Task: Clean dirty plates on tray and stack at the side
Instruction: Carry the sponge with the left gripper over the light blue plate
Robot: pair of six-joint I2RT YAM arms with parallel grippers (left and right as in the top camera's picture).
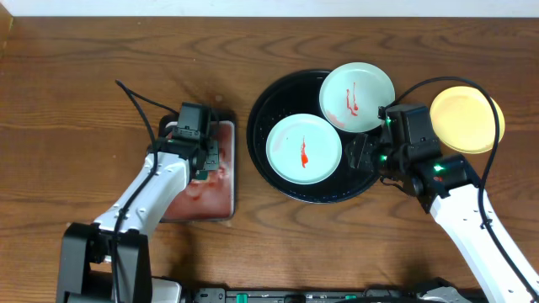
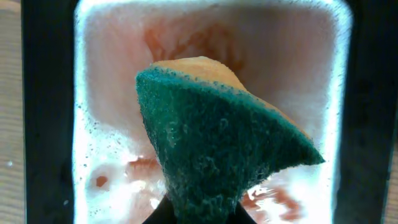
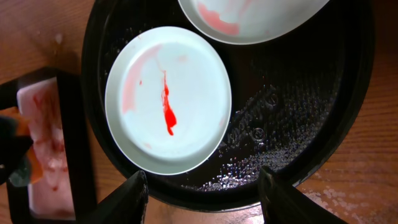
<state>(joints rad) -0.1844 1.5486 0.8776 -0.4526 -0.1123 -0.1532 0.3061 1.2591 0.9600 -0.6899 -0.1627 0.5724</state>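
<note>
A small rectangular tray [image 1: 222, 183] with a black rim lies on the brown wooden table [image 1: 76, 76], filled with pinkish, foamy liquid showing reddish patches. A sponge [image 2: 211, 149], dark green scouring face over an orange body, hangs pinched into a wedge above that liquid

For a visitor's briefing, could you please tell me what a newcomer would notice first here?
Red sauce streaks on two pale mint plates: one lies flat in the round black tray, the other rests over its far rim. Then the green sponge pinched in the left gripper above the small pinkish soapy tray, and the yellow plate alone at the right.
</note>
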